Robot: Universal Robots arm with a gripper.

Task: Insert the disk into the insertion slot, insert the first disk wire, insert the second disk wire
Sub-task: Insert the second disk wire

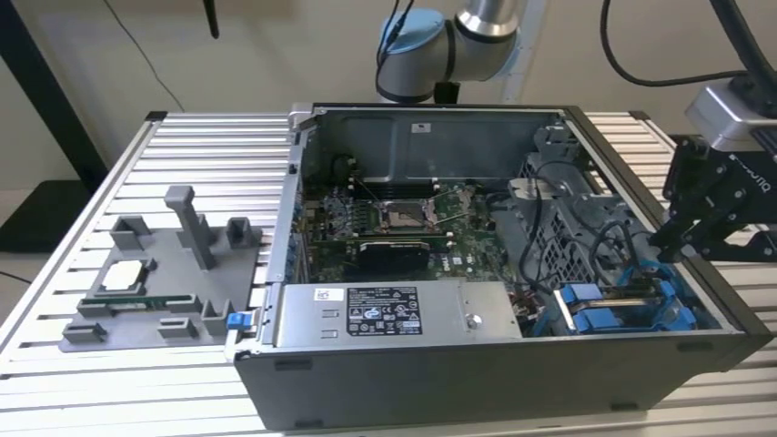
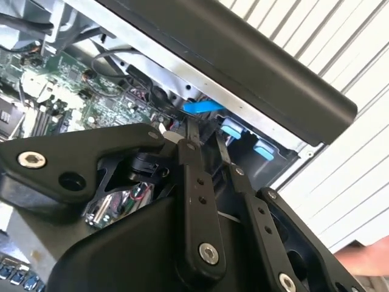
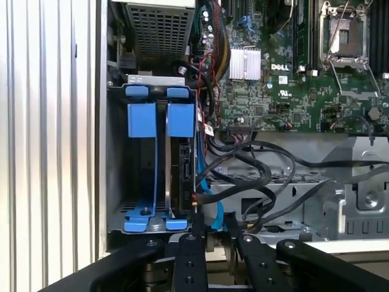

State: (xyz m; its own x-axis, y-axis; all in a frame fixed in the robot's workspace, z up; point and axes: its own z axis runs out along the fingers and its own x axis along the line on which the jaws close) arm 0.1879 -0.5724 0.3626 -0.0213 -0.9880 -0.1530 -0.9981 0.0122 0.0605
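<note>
My gripper [image 3: 213,214] hangs over the corner of the open computer case [image 1: 486,391], at the exterior view's right. Fingers [image 3: 189,255] apart, with a narrow gap between the tips. A thin blue cable [image 3: 203,182] runs through that gap, and I cannot see either pad pressing on it. Just past the tips is the disk [image 3: 182,170], which stands on edge inside the slot [image 3: 141,118]. It is seated between the blue rails, on the side of the bay nearer the cables, and its blue frame caps the far end. A second blue frame stands just beside it. Black cables [image 3: 261,176] loop beside the bay and cross a grey metal cage [image 3: 340,201]. Beyond them lies the green circuit board [image 3: 285,85], with a silver heat sink [image 3: 245,64] and a processor socket [image 3: 346,30]. In the exterior view a grey power box [image 1: 388,314] with a white label lies along the case's near wall, to the exterior view's left of the bay. The case stands on a slatted metal table [image 1: 182,155]. A grey tray [image 1: 146,291] of parts sits well apart on the exterior view's left. The arm [image 1: 449,45] shows behind the case.
</note>
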